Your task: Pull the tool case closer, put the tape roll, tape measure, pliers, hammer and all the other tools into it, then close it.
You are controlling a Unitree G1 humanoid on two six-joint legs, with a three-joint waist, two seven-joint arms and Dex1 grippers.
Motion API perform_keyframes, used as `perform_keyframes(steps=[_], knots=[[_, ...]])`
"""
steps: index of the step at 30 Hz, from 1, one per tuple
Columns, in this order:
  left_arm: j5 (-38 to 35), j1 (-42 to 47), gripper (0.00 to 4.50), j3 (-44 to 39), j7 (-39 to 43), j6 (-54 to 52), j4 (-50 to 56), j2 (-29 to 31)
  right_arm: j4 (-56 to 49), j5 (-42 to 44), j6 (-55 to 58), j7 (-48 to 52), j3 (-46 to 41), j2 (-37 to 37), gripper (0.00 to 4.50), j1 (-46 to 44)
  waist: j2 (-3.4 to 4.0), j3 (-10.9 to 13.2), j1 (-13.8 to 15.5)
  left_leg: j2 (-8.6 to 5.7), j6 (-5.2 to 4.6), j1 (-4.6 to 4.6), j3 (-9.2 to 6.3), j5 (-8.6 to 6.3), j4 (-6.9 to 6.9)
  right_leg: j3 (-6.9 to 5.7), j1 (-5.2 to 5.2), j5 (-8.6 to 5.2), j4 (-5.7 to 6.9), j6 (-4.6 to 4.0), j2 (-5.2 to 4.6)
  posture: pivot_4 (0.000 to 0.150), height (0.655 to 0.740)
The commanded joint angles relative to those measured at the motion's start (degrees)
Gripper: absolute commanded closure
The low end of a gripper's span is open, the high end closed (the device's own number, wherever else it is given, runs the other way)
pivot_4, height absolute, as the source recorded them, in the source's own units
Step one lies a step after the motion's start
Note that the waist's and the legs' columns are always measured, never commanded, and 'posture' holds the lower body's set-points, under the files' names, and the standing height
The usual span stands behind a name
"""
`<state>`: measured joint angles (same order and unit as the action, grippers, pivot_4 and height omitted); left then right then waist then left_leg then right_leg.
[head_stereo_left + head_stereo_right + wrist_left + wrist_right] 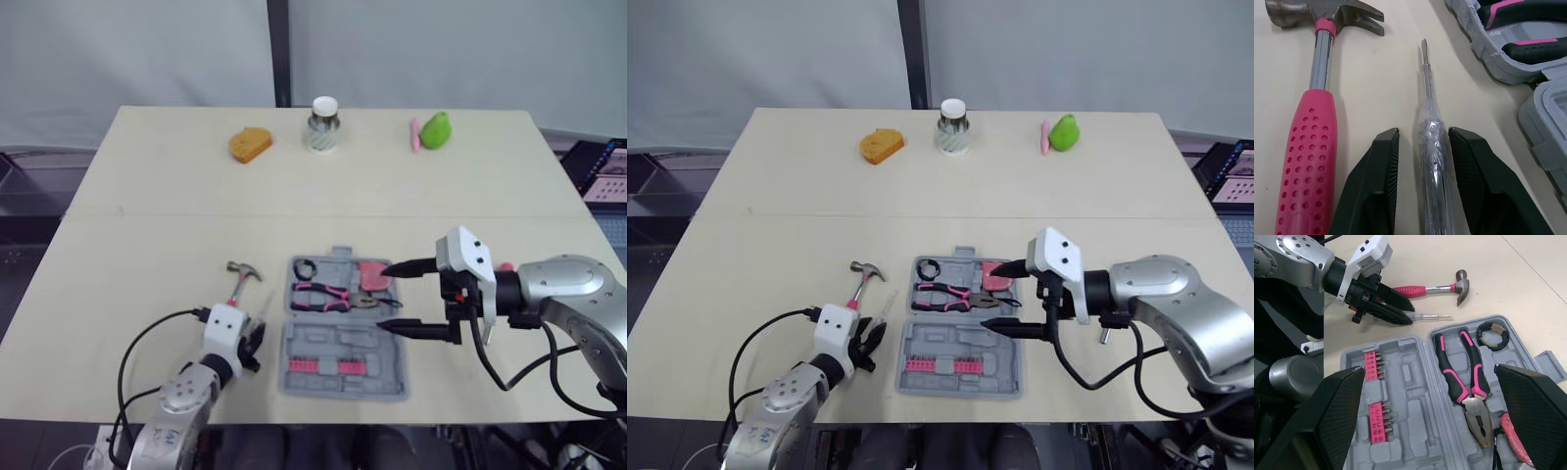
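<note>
Between hammer (1315,122) and tool case (377,377), the left gripper (1423,131) sits parted astride the screwdriver (1431,161), likely light, slick, prone to roll, best pinched mid-handle, while the right gripper (382,297) gapes above the case.

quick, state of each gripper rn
Left gripper: open, fingers either side of the screwdriver, not clamped on it.
Right gripper: open, holding nothing, over the tool case.
</note>
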<state>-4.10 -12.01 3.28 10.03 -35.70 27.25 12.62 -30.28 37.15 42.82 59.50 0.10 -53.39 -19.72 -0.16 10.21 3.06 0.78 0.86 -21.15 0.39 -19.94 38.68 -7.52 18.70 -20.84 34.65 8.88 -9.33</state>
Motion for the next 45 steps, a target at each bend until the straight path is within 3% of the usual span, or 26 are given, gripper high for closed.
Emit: perform_keyframes(steps=[1, 8, 13, 25, 30, 35, 39, 45], knots=[[0.3, -0.3, 2.75, 0.9, -0.2, -1.2, -0.6, -0.2, -2.0, 1.0, 0.1, -0.3, -0.6, 0.2, 0.0, -0.6, 0.0, 0.0, 0.0, 0.0, 0.0, 0.0, 0.0, 0.0, 0.0, 0.0, 0.0, 0.0, 0.0, 0.0, 0.0, 0.15, 0.74], [0.6, 0.5, 2.75, 1.0, -0.6, -1.8, -1.7, -0.5, -2.1, 1.3, 0.2, -0.5, -0.8, 0.2, 0.0, -0.6, 0.01, 0.0, 0.1, 0.0, 0.0, 0.01, -0.01, 0.0, 0.02, -0.01, -0.02, 0.0, 0.01, 0.0, 0.0, 0.15, 0.74], [0.6, 1.1, 4.44, 0.9, -0.6, -0.5, -2.9, -0.5, -2.2, 3.2, 1.1, -1.0, -2.3, 0.6, 0.0, -0.9, 0.02, 0.0, 0.2, -0.01, 0.0, 0.02, -0.03, 0.0, 0.05, -0.03, -0.05, 0.0, 0.01, 0.0, 0.0, 0.15, 0.74], [-1.8, 5.2, 4.41, -1.5, 3.0, -1.2, -1.0, 1.8, -0.2, 6.8, -0.1, -0.8, -5.9, 1.0, 0.0, -2.0, 0.05, 0.0, 0.7, -0.01, 0.0, 0.0, -0.07, 0.0, 0.18, -0.06, -0.08, 0.0, 0.07, 0.0, -0.01, 0.15, 0.74], [-5.9, 8.9, 4.41, -6.3, 8.9, -6.4, 4.5, 8.7, 1.0, 7.3, -1.9, 2.1, -9.4, -0.9, 0.0, -0.6, 0.01, 0.0, 0.4, 0.0, -0.01, -0.09, -0.08, -0.01, 0.14, -0.07, -0.02, 0.0, 0.04, 0.0, 0.0, 0.15, 0.74], [-14.7, 18.0, 4.41, -12.4, 25.3, -8.9, 3.8, 25.0, 0.9, 5.7, -4.2, 3.7, -12.1, -2.1, 0.0, 4.3, 0.0, 0.0, 0.0, 0.02, -0.01, -0.09, -0.09, -0.01, 0.1, -0.1, -0.01, 0.0, 0.05, 0.0, 0.03, 0.15, 0.74], [-16.1, 26.3, 4.41, -5.9, 38.2, -6.9, 0.0, 36.0, 0.7, 1.8, -7.3, 3.4, -12.5, -3.5, 0.0, 9.2, 0.01, 0.0, -0.1, -0.05, -0.02, -0.08, -0.03, -0.02, 0.02, -0.04, -0.01, 0.01, -0.04, 0.01, 0.0, 0.15, 0.74], [-11.9, 41.3, 4.41, 9.2, 48.9, -8.9, -4.5, 42.6, -1.5, -2.0, -9.6, 1.7, -13.4, -3.7, 0.0, 14.2, 0.01, 0.1, -0.3, -0.01, -0.02, -0.05, 0.06, -0.01, -0.09, 0.01, 0.07, 0.01, -0.02, 0.02, 0.05, 0.15, 0.74]])
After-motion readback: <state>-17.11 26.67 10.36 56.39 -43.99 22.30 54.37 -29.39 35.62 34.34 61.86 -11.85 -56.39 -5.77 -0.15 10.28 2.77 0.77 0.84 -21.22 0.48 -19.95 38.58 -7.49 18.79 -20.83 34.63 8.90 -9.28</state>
